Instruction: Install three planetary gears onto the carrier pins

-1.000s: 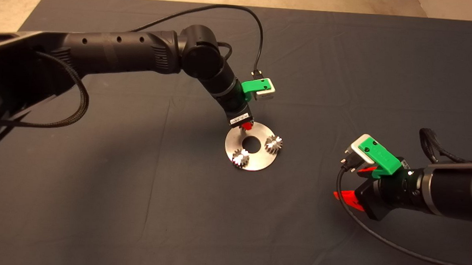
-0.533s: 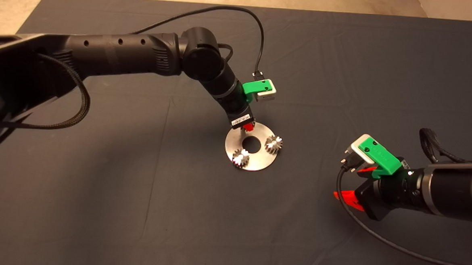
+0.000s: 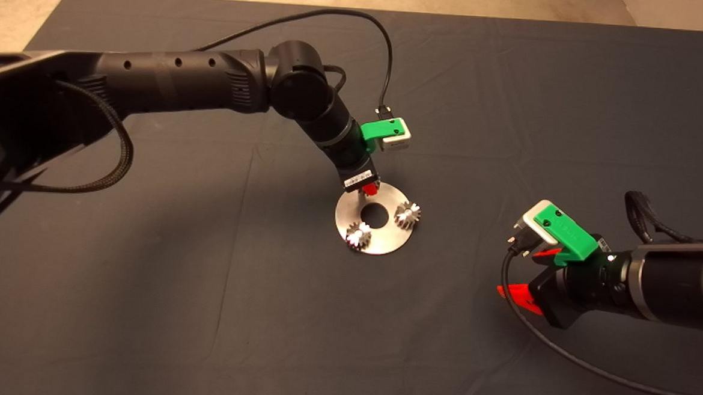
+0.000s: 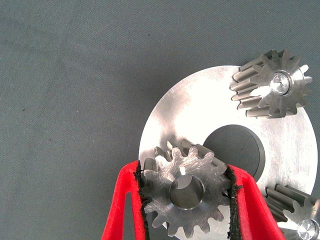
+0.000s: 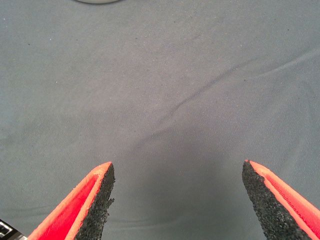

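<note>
A flat round silver disc (image 3: 385, 238) with a centre hole lies mid-mat. Two planetary gears sit on its pins, one at the front left (image 3: 358, 235) and one at the right (image 3: 408, 214); both show in the left wrist view (image 4: 272, 85) (image 4: 300, 217). My left gripper (image 3: 369, 189) is over the disc's far edge, shut on the third gear (image 4: 187, 192), which hangs above the disc (image 4: 200, 107). The pin under it is hidden. My right gripper (image 3: 525, 273) is open and empty above the mat, right of the disc.
The dark mat (image 3: 142, 283) covers the table; its far edge meets a tan floor (image 3: 12, 11). Black cables trail from both wrists. The right wrist view shows bare mat (image 5: 165, 90) between the fingers (image 5: 97, 200).
The left arm shifted very slightly between the earliest frame and now. The right arm has not moved.
</note>
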Action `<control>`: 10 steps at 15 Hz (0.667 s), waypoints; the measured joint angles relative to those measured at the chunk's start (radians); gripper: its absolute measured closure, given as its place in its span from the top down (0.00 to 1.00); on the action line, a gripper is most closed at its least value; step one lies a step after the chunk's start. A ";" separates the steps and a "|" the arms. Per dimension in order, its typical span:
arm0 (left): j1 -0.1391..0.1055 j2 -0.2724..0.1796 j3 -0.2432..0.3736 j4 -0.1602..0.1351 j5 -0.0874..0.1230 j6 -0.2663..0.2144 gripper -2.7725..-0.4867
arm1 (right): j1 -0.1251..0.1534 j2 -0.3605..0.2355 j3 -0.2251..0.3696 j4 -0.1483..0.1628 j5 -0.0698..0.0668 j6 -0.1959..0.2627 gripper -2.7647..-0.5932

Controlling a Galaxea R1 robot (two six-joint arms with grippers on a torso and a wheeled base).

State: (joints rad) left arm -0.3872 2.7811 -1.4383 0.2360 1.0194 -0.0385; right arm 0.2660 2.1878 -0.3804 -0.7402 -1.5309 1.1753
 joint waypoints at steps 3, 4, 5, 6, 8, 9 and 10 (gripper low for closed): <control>0.000 0.000 0.000 0.000 0.000 0.002 0.05 | 0.000 0.000 0.000 0.000 0.000 0.000 0.60; 0.000 -0.003 0.000 0.000 0.000 0.002 0.05 | 0.000 0.000 0.000 0.000 0.000 0.000 0.60; 0.000 -0.005 0.000 0.000 0.000 0.002 0.05 | 0.000 0.000 0.000 0.000 0.000 0.000 0.60; 0.000 -0.007 0.000 0.000 -0.001 0.002 0.05 | 0.000 0.000 0.000 0.000 0.000 0.000 0.60; 0.000 -0.014 0.000 0.000 -0.003 0.003 0.05 | 0.000 -0.001 0.000 0.000 0.000 0.000 0.60; 0.000 -0.018 0.000 0.000 -0.002 0.003 0.05 | 0.000 -0.002 0.000 0.000 0.000 0.000 0.60; 0.002 -0.022 0.000 0.001 -0.007 0.003 0.05 | 0.000 -0.002 0.000 0.000 0.000 0.000 0.60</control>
State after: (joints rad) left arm -0.3853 2.7589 -1.4379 0.2366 1.0121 -0.0355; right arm 0.2660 2.1855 -0.3804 -0.7398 -1.5306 1.1757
